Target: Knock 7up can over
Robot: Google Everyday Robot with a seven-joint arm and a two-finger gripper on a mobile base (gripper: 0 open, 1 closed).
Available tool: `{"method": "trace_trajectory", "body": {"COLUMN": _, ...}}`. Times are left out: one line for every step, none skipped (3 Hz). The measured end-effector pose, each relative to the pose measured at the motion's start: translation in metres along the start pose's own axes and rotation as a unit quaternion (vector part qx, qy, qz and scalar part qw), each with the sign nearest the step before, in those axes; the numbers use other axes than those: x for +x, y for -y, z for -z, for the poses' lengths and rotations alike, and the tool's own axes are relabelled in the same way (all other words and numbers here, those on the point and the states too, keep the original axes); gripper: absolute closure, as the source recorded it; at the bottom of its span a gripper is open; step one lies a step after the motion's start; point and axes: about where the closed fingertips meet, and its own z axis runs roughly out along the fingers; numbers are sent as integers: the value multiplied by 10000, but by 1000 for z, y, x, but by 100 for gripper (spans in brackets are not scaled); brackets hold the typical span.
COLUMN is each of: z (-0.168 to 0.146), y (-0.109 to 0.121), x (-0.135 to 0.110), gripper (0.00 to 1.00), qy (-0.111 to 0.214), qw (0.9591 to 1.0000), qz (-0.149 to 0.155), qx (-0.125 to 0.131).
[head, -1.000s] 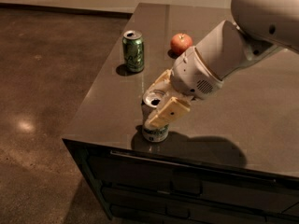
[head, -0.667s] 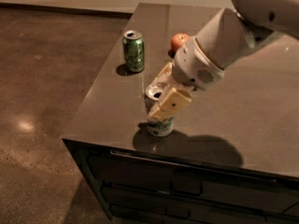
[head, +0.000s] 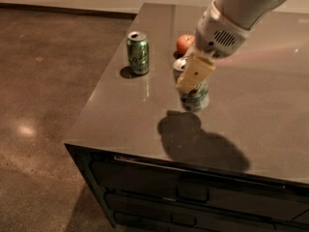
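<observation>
The 7up can (head: 196, 99) is whitish-silver with a green band at its base. It hangs tilted above the dark table (head: 120, 115), and its shadow lies on the tabletop below and in front of it. My gripper (head: 191, 84) comes down from the upper right and is shut around the can's middle. One cream finger (head: 195, 73) crosses the can's front. The other finger is hidden behind the can. The can's silver top (head: 180, 64) shows just left of the finger.
A dark green can (head: 138, 52) with a silver top stands upright at the table's left side. A red apple (head: 184, 44) lies behind the gripper. The table's front edge and drawer fronts (head: 183, 192) are close below. Brown floor lies to the left.
The gripper has carried the 7up can up off the tabletop and back to the right, away from the front edge. The green can and the apple have not moved.
</observation>
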Motion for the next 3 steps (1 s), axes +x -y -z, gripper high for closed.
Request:
{"method": "trace_trajectory", "body": {"z": 15, "y": 33, "x": 17, "gripper": 100, "qy": -775, "qw": 9963, "qz": -211, "qx": 312}}
{"method": "trace_trajectory", "body": {"z": 12, "y": 48, "x": 21, "gripper": 100, "qy": -1166, "qw": 9922, "qz": -181, "qx": 393}}
{"method": "trace_trajectory", "body": {"z": -3, "y": 55, "x": 21, "gripper": 100, "qy": -1482, "qw": 9883, "qz": -84, "qx": 344}}
